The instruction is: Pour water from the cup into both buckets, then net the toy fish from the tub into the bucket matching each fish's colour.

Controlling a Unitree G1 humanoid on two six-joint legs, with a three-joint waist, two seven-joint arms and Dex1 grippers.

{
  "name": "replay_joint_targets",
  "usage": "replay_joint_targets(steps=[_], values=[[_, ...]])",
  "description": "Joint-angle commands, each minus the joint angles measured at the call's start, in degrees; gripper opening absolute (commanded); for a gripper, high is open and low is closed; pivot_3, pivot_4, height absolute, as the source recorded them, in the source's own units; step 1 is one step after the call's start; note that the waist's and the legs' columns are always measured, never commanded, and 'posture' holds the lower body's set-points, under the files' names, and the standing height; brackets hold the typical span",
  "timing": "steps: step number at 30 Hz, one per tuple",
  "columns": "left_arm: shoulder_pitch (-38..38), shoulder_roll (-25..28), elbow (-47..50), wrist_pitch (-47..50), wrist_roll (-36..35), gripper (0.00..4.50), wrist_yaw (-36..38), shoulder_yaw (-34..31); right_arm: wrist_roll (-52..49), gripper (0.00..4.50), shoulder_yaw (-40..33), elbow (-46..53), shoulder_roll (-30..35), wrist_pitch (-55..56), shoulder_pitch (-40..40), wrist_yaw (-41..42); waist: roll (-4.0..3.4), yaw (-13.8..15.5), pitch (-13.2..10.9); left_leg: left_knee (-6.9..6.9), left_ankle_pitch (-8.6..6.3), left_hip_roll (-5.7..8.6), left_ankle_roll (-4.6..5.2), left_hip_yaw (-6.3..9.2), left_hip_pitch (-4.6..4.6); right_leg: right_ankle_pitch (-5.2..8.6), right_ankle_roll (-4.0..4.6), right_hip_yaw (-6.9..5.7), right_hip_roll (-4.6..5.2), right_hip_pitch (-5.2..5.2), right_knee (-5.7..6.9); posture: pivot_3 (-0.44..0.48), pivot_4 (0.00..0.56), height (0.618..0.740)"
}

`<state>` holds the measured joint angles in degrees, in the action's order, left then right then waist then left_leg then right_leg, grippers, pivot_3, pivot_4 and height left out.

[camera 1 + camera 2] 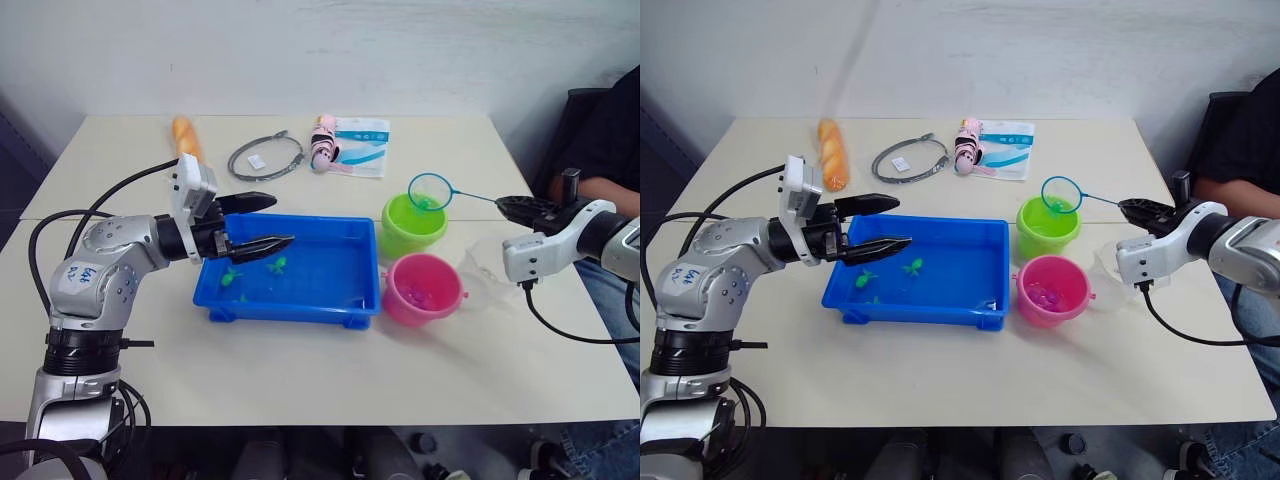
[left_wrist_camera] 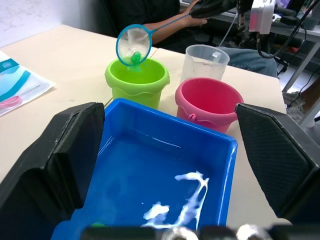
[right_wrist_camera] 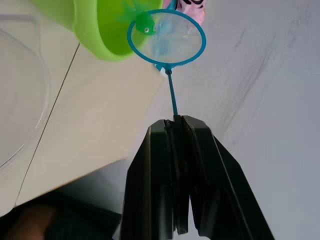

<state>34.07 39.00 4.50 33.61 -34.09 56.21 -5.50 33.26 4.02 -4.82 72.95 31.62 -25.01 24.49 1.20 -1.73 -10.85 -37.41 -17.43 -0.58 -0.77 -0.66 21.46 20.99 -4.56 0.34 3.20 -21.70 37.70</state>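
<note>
Right pincer [image 1: 520,205]: clamped on the thin handle of the net [image 1: 431,191]; in the right wrist view both fingers were closed tight around it.
Net axis: the handle ran straight out ahead of the right pincer, hoop at the far end.
Net load: one green fish [image 3: 145,24] sat in the mesh.
Key relation: the hoop hung over the far rim of the green bucket [image 1: 412,227], directly ahead of the right pincer; judged, the drop called only for tipping the hoop over that bucket.
Pink bucket [image 1: 424,288]: just beside the green one, on its near side, and closer to the hoop than to the right pincer's underside; small pink items lay inside.
Cup [image 2: 204,61]: upright on the worktop [image 1: 300,370], behind the pink bucket as seen from the left pincer, below the right arm.
Left pincer [image 1: 262,222]: fingers apart, holding nothing, poised over the left end of the tub [image 1: 290,272].
Tub contents: green fish [image 1: 231,276] lay just below and ahead of the left pincer.
Nearer arm: right for the buckets, left for the tub.
Writing: a blue-and-white packet [image 1: 362,142] lay at the far edge, its print too small to read; a handwritten mark on the left arm could not be read.
</note>
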Motion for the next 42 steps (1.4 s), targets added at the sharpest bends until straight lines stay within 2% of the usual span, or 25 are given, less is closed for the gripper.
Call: replay_joint_targets(steps=[1, 4, 7, 9, 11, 15, 18, 21, 24, 27, 36, 42], values=[[-0.37, 1.15, 1.49, -1.1, 0.5, 4.48, 0.39, -0.97, 0.09, 0.0, -2.24, -2.98, 0.43, -0.37, -4.5, -0.48, -0.03, -0.02, -0.02, -0.01, 0.0, 0.01, 0.0, -0.01, 0.0, 0.0, 0.0, 0.01, 0.01, 0.0, 0.02, 0.0, 0.15, 0.74], [-0.96, 1.65, 2.0, -0.8, 0.44, 4.48, 0.25, -1.6, -0.55, 0.0, -0.84, -3.23, 0.08, 2.54, -5.63, 0.45, -0.03, 0.01, -0.02, -0.03, 0.0, 0.0, 0.0, -0.02, 0.0, 0.0, 0.0, 0.01, 0.01, -0.01, 0.02, 0.0, 0.15, 0.74], [-2.16, 2.69, 2.37, -0.51, 0.46, 4.48, 0.0, -2.6, -4.7, 0.0, -2.06, -5.72, -3.32, -2.45, -9.7, 2.48, -0.03, -0.16, -0.02, -0.02, 0.0, -0.01, 0.0, -0.01, 0.0, 0.0, 0.01, 0.01, 0.0, -0.01, 0.02, 0.0, 0.15, 0.74], [-4.55, 4.68, 2.89, -0.56, 0.63, 4.48, 0.78, -3.54, -14.89, 0.0, -3.78, -4.82, -9.79, -14.27, -12.42, 8.58, -0.02, -0.72, -0.02, -0.05, 0.0, -0.01, 0.0, -0.08, -0.01, 0.0, 0.01, 0.06, 0.0, -0.01, 0.07, 0.0, 0.15, 0.74], [-7.64, 7.12, 3.07, -2.74, 2.37, 4.48, 1.79, -4.24, -25.63, 0.0, -3.98, 0.79, -16.26, -27.91, -13.28, 15.93, -0.03, -1.06, -0.02, -0.03, 0.01, -0.08, -0.01, -0.07, -0.11, 0.0, 0.01, 0.07, -0.06, 0.07, 0.08, 0.0, 0.15, 0.74], [-14.4, 11.99, 3.88, -2.64, 1.58, 4.48, 2.59, -10.47, -37.41, 0.0, -0.34, 12.6, -24.08, -50.29, -15.94, 25.65, -0.04, -1.4, -0.03, 0.04, 0.04, -0.23, -0.08, 0.04, -0.14, 0.03, 0.08, 0.02, -0.17, 0.07, 0.15, 0.0, 0.15, 0.74], [-19.31, 14.38, 5.96, -1.53, 0.51, 4.48, 3.34, -14.19, -45.25, 0.0, 0.76, 16.02, -25.21, -64.32, -17.09, 31.97, -0.05, -1.08, -0.03, 0.08, 0.03, -0.19, -0.05, 0.15, -0.1, 0.04, 0.1, -0.05, -0.07, 0.04, 0.15, 0.0, 0.15, 0.74], [-22.79, 15.62, 7.78, -0.84, 0.02, 4.48, 3.7, -16.53, -49.06, 0.0, 3.31, 17.46, -23.55, -71.4, -17.86, 37.74, -0.05, 0.29, -0.03, 0.08, -0.14, 0.0, 0.24, 0.23, -0.02, 0.04, 0.1, -0.17, 0.18, 0.06, 0.0, 0.0, 0.15, 0.74], [-25.53, 15.5, 9.5, -0.48, -0.28, 4.48, 2.7, -18.98, -50.66, 0.0, 7.0, 17.57, -21.67, -75.9, -19.0, 43.0, -0.05, 0.62, -0.03, 0.08, -0.23, 0.14, 0.41, 0.34, 0.05, 0.04, 0.1, -0.24, 0.31, 0.08, -0.15, 0.0, 0.15, 0.74], [-28.05, 14.56, 12.06, 0.3, -1.32, 4.48, 1.33, -20.9, -52.37, 0.0, 10.55, 16.8, -22.71, -80.89, -20.41, 45.34, -0.05, 0.15, -0.03, 0.13, -0.25, 0.15, 0.44, 0.34, 0.06, 0.04, 0.1, -0.23, 0.32, 0.08, -0.23, 0.0, 0.15, 0.74], [-33.48, 13.71, 15.15, 1.55, -2.97, 4.48, 0.13, -23.94, -46.34, 0.0, 21.6, 8.71, -31.32, -78.87, -25.52, 44.56, -0.05, -0.88, -0.04, 0.23, -0.2, 0.11, 0.36, 0.31, 0.05, 0.04, 0.11, -0.23, 0.27, -0.08, -0.08, 0.0, 0.15, 0.74], [-34.03, 13.71, 14.85, 1.14, -2.79, 4.48, -0.99, -25.62, -44.05, 0.0, 23.73, 1.05, -38.85, -77.69, -29.86, 43.28, -0.05, -1.18, -0.03, 0.2, -0.2, 0.12, 0.35, 0.31, 0.07, 0.04, 0.11, -0.23, 0.28, -0.1, -0.06, 0.0, 0.15, 0.74]])
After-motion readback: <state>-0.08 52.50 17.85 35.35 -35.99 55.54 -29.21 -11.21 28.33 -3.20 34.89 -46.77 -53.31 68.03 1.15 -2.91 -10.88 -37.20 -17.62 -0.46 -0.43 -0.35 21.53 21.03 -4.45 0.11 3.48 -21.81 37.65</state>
